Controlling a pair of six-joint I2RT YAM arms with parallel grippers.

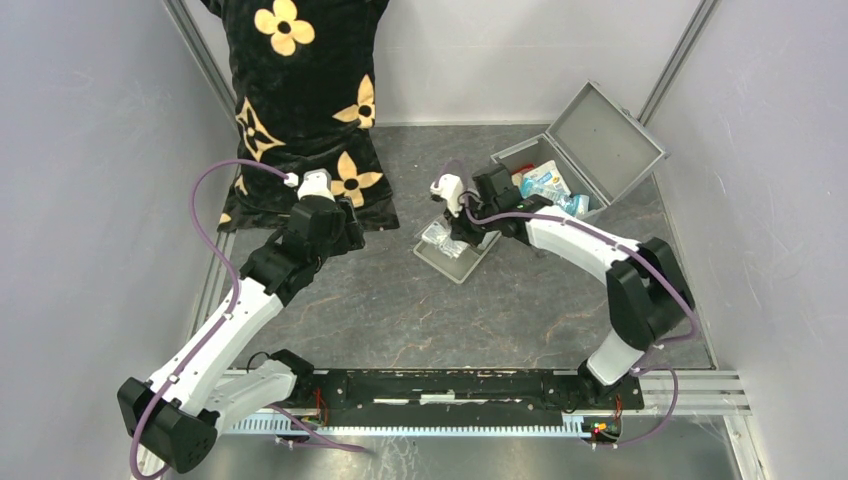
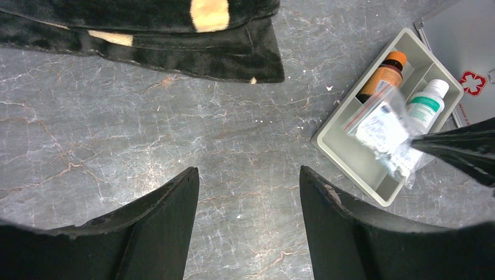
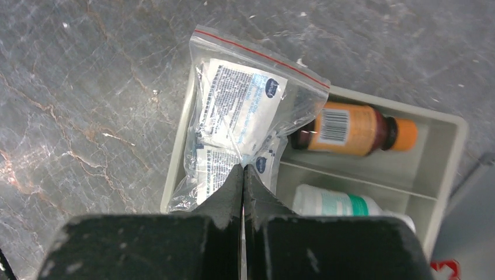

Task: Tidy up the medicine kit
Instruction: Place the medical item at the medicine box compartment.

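Status: the rectangular silver-grey metal medicine kit (image 1: pixel 600 140) was seen at the far right of the dark marbled table (image 1: pixel 400 310), lid hinged up and open; blue-and-white packets (image 1: pixel 548 185) were already stowed inside it.

The shallow grey plastic divided tray (image 2: pixel 344 157) was set on the table just in front of the kit, not in it; an amber bottle with an orange cap (image 3: pixel 350 131) was laid in one compartment; a white bottle with a green label (image 2: pixel 429 105) was laid in the neighbouring one.

The right gripper (image 3: pixel 243 175) was pressed together, pinching one end of a clear zip-lock plastic bag of white sachets (image 3: pixel 239 116); the bag was held over the tray's long side compartment; whether it was resting there or hanging just above could not be told.

The left gripper (image 2: pixel 248 216) was spread and nothing was held in it; it was parked over bare table near the edge of the black plush cushion with yellow flowers (image 1: pixel 300 110).

Progress was judged as partway; some stock was in the case and two bottles were sorted; the bag was not yet released; the tray was probably yet to be loaded into the kit and the lid yet to be shut.
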